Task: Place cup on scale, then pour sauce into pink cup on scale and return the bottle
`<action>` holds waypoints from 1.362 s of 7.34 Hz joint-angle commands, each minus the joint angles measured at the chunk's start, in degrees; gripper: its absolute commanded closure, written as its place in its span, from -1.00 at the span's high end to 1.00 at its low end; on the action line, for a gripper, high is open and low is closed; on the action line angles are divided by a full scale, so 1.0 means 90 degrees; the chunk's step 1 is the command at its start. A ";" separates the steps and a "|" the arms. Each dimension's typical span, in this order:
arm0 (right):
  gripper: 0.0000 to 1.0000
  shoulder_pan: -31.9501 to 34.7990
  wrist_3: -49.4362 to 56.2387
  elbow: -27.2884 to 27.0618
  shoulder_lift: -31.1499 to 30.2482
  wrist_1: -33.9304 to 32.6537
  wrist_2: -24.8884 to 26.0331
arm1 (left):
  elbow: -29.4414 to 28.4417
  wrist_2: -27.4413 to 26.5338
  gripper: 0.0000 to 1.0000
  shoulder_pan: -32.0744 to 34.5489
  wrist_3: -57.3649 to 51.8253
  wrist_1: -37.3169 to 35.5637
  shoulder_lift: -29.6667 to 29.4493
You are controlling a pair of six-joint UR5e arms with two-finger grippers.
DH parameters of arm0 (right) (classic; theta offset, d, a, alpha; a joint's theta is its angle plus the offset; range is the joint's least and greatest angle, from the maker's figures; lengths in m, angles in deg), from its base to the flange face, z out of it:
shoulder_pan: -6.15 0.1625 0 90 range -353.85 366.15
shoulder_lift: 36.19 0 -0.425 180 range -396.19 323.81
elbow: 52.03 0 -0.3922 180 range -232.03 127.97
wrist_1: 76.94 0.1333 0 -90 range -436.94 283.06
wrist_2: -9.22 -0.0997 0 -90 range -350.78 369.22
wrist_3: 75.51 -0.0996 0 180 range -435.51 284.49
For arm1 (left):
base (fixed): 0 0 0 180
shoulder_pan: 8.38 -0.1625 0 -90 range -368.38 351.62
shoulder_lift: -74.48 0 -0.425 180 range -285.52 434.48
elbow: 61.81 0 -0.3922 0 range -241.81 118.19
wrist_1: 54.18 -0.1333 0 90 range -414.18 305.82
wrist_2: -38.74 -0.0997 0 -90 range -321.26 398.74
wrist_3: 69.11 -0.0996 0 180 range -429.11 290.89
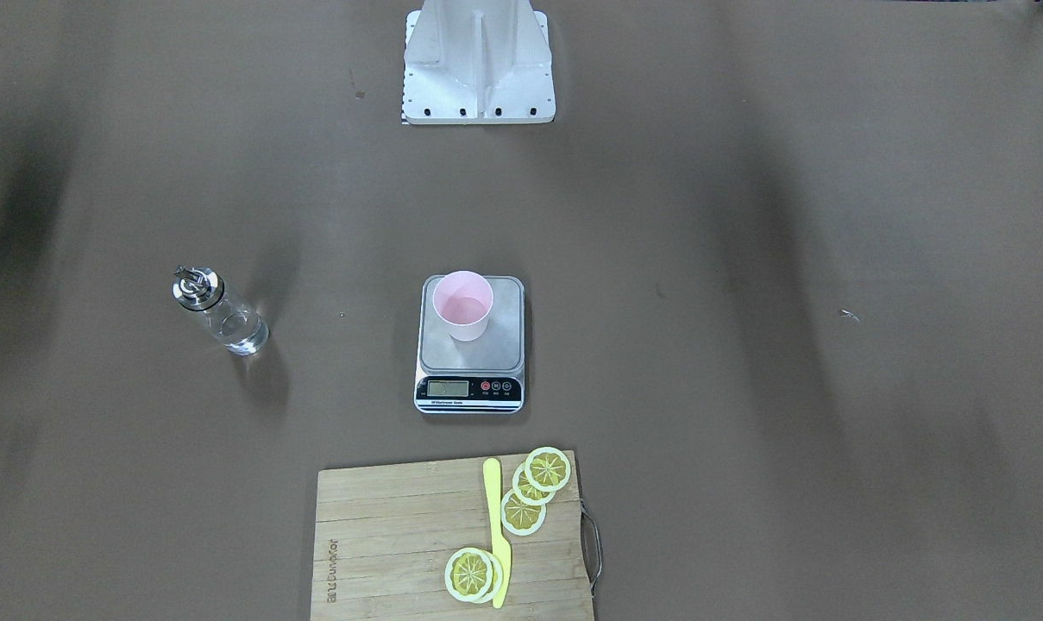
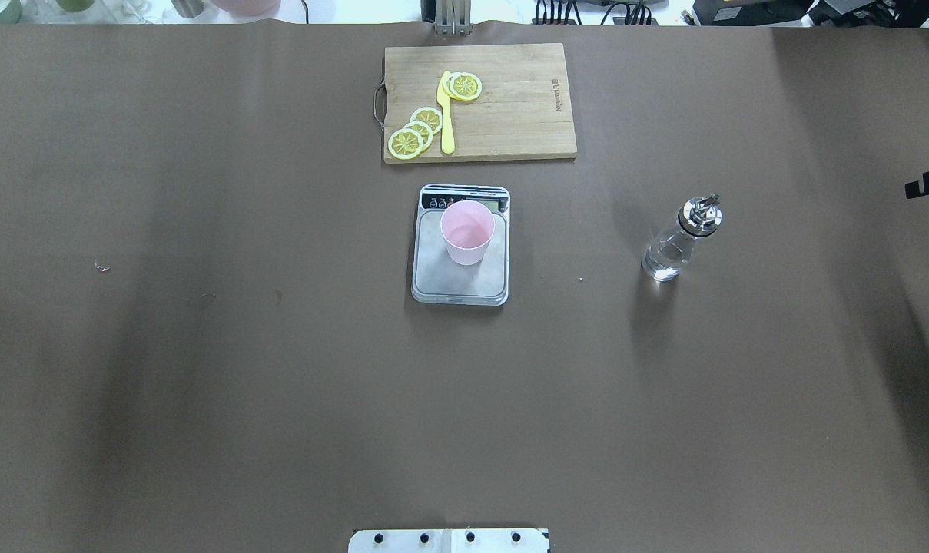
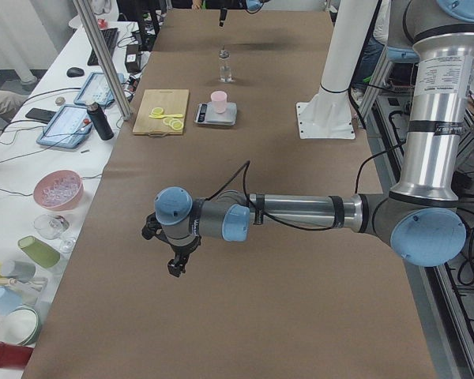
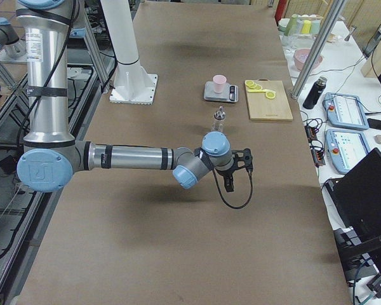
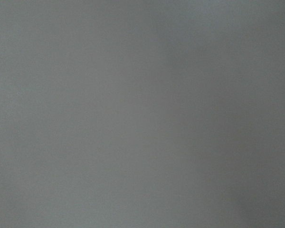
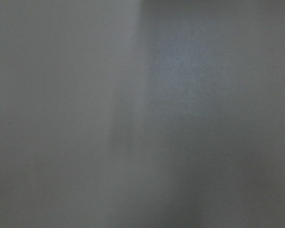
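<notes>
The pale-pink cup (image 1: 462, 304) stands upright on the grey platform of the scale (image 1: 499, 341), toward its back left corner in the front view; it also shows in the overhead view (image 2: 468, 232). The clear glass bottle (image 1: 219, 312) with a silver pourer cap stands alone on the table, on the robot's right (image 2: 679, 238). My left gripper (image 3: 174, 266) hangs over the table's left end, far from everything. My right gripper (image 4: 230, 183) hangs over the right part of the table, a little beyond the bottle (image 4: 219, 121). I cannot tell whether either is open or shut.
A wooden cutting board (image 2: 510, 100) with lemon slices (image 2: 414, 132) and a yellow knife (image 2: 446, 115) lies beyond the scale (image 2: 449, 276). The robot's white base (image 1: 478, 69) stands at the near edge. Both wrist views show only blurred table surface.
</notes>
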 commanded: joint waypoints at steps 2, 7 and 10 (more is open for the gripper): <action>1.00 0.0382 0.1144 -0.0120 0.0150 -0.1725 -0.0265 | -0.0300 0.0017 1.00 0.0276 0.0000 -0.0190 -0.0002; 1.00 0.1037 0.2671 -0.1221 0.0249 -0.4832 0.0006 | -0.0341 0.0008 1.00 0.0286 0.0058 -0.0170 0.0330; 1.00 0.1087 0.2681 -0.1586 0.0239 -0.5607 0.0007 | -0.0302 -0.0002 1.00 0.0277 0.0078 -0.0161 0.0330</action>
